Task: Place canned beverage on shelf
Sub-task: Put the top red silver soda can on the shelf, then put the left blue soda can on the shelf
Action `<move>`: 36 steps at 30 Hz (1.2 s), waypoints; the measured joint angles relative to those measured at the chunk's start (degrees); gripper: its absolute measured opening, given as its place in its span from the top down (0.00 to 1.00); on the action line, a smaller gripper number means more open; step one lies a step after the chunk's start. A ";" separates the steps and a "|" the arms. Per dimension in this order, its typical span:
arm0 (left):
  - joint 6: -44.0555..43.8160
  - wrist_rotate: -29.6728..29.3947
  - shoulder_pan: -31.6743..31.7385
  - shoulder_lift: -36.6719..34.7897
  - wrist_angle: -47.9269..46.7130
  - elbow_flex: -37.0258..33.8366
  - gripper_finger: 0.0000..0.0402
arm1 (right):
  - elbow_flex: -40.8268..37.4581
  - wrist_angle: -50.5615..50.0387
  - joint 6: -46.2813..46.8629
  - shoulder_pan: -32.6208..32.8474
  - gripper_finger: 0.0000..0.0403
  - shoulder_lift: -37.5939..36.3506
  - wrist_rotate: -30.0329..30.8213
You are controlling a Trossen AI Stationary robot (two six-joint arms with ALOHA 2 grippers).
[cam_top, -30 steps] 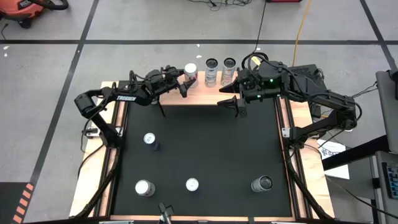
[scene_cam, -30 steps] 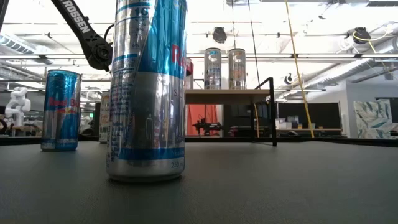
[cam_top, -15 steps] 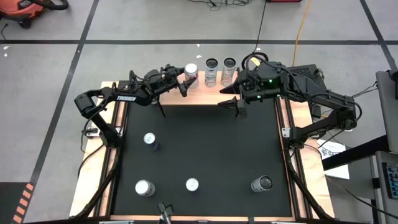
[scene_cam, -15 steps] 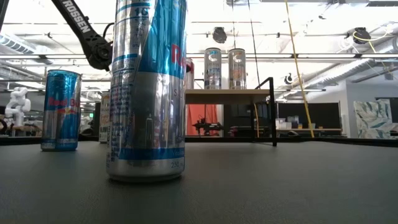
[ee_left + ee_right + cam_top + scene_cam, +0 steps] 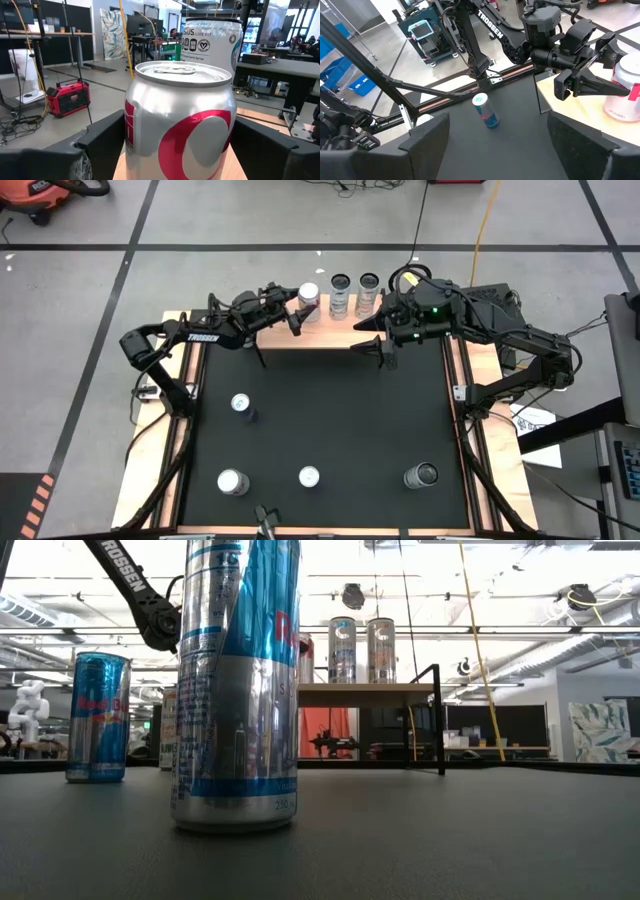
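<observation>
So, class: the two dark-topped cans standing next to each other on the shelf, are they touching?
Apart. The low view shows a strip of bright background between the first can and the second can, both upright on the shelf.

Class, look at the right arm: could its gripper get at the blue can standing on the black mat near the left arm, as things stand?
Probably yes. The right gripper is open and empty, and the blue can stands alone on bare mat ahead of it, though it is a long reach across.

- "TROSSEN" in white on the left arm [image 5: 203, 337].
- "Red Bull" on the blue can [image 5: 97, 718].
- "250 ml" on the large near can [image 5: 238, 690].
- "Corn Syrup" on the white can [image 5: 212, 45].
</observation>
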 joint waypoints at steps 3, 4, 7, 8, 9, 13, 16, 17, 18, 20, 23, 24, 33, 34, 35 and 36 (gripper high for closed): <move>0.00 -0.02 0.02 -0.05 0.01 0.00 0.17 | 0.00 -0.55 0.00 0.00 0.22 0.00 0.00; 0.00 -0.02 0.02 -0.13 -0.01 0.00 0.17 | 0.00 -0.77 0.00 0.00 0.22 0.00 0.00; 0.02 -0.04 0.13 -1.27 -0.19 0.00 0.17 | 0.00 -1.06 0.00 0.00 0.22 0.00 0.00; 0.02 -0.05 0.13 -1.93 -0.20 0.00 0.17 | 0.00 -1.05 0.00 0.00 0.22 0.00 0.00; 0.04 -0.07 0.21 -2.67 -0.18 0.02 0.17 | 0.00 -1.04 0.00 0.00 0.22 0.00 0.00; 0.03 -0.11 0.24 -6.08 0.63 0.21 0.17 | 0.00 -1.04 0.00 0.00 0.22 0.00 0.00; 0.17 -0.13 0.28 -7.83 -0.20 0.22 0.17 | 0.00 -1.04 0.00 0.00 0.22 0.00 0.00; 0.24 -0.13 0.26 -8.32 -0.32 0.22 0.17 | 0.00 -1.04 0.00 0.00 0.22 0.00 0.00; 0.24 -0.13 0.26 -8.81 -0.28 0.22 0.17 | 0.00 -1.04 0.00 0.00 0.22 0.00 -0.02; 0.14 -0.13 0.28 -9.60 -0.36 0.22 0.17 | 0.00 -1.04 0.00 0.00 0.22 0.00 0.00; 0.15 -0.11 0.26 -11.05 -2.93 0.17 0.17 | 0.00 -1.04 0.00 0.03 0.22 0.00 -0.02; 0.15 -0.10 0.26 -11.66 -3.93 0.15 0.17 | 0.00 -1.04 0.00 0.11 0.22 0.00 -0.01; -0.02 8.07 0.11 -20.96 -11.10 0.11 0.17 | 0.00 -1.68 0.02 0.20 0.22 0.00 -0.01; -0.02 9.23 0.08 -22.32 -12.85 0.11 0.17 | 0.00 -2.23 0.02 0.20 0.22 0.00 -0.02; 0.00 10.04 0.02 -23.66 -14.42 0.11 0.17 | 0.00 -3.02 0.02 0.20 0.22 0.00 0.00; 0.02 10.67 -0.04 -25.18 -15.98 0.11 0.17 | 0.00 -3.79 0.00 0.20 0.22 0.00 0.00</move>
